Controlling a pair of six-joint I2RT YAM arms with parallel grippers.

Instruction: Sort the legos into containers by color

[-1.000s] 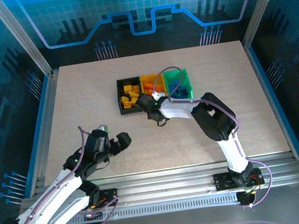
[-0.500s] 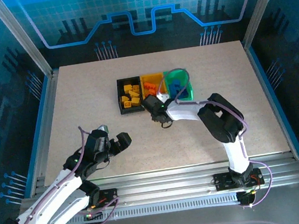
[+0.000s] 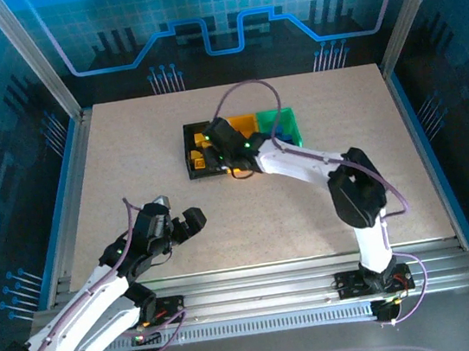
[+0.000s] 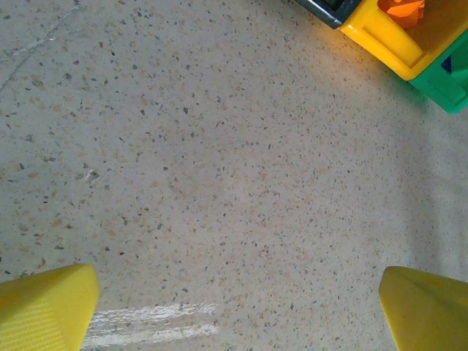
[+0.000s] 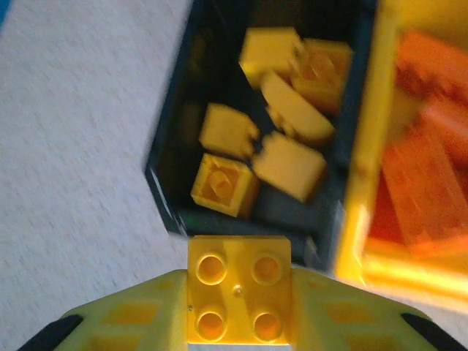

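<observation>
One yellow lego pinched in right gripper, by near wall of black bin, left gripper wide open, holding nothing, over the table

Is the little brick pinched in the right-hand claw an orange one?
No, the right wrist view shows the right gripper pinching a yellow brick just short of the black bin.

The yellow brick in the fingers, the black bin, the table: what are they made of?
The yellow brick looks like hard moulded plastic: smooth, with four round circles. The black bin is probably plastic too: thin, smooth walls, though blurred. The table is speckled and matte, maybe stone-like or laminate.
</observation>
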